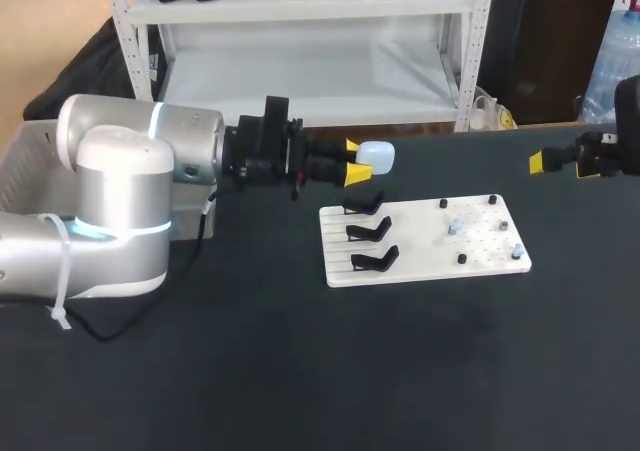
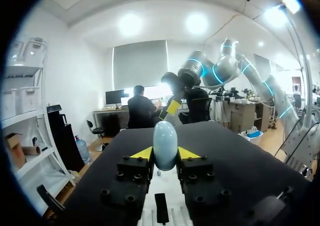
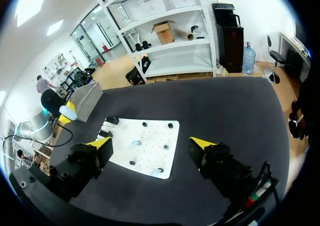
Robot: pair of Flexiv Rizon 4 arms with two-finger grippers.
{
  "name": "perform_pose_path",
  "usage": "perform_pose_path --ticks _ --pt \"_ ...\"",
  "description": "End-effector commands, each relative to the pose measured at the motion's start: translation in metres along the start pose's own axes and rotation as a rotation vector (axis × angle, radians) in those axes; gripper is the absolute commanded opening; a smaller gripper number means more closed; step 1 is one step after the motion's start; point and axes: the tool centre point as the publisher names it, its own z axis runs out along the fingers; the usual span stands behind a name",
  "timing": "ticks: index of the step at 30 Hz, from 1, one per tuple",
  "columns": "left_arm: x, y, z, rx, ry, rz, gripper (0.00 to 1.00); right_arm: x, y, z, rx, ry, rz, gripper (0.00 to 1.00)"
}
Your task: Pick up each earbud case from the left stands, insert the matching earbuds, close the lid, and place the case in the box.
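Case in hand, earbuds next
Left pincer (image 1: 352,161) clamps the pale earbud case (image 1: 376,155) just beyond the white board (image 1: 420,261); right pincer (image 1: 562,165) gapes empty off the board's right and likely must fetch an earbud (image 1: 455,227)

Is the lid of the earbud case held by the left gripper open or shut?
Shut. The earbud case sits between the left gripper's fingers as one smooth rounded shell, no lid raised in either view.
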Motion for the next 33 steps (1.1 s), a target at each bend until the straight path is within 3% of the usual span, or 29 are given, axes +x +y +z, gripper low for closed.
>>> perform_pose_path --ticks 1,7,18,33 --pt "0.0 -0.003 0.0 -0.013 -0.002 0.002 0.0 0.0 -0.001 0.0 -0.005 0.0 -0.001 1.0" --pt "0.0 -0.003 0.0 -0.013 -0.002 0.002 0.0 0.0 -0.001 0.0 -0.005 0.0 -0.001 1.0" --pt "-0.003 -0.006 0.024 0.06 -0.091 0.006 0.0 0.004 0.005 -0.005 -0.028 0.002 0.008 1.0" --pt "-0.001 -0.01 0.026 0.087 -0.091 -0.006 0.0 0.024 0.096 -0.017 -0.103 0.013 -0.138 1.0"
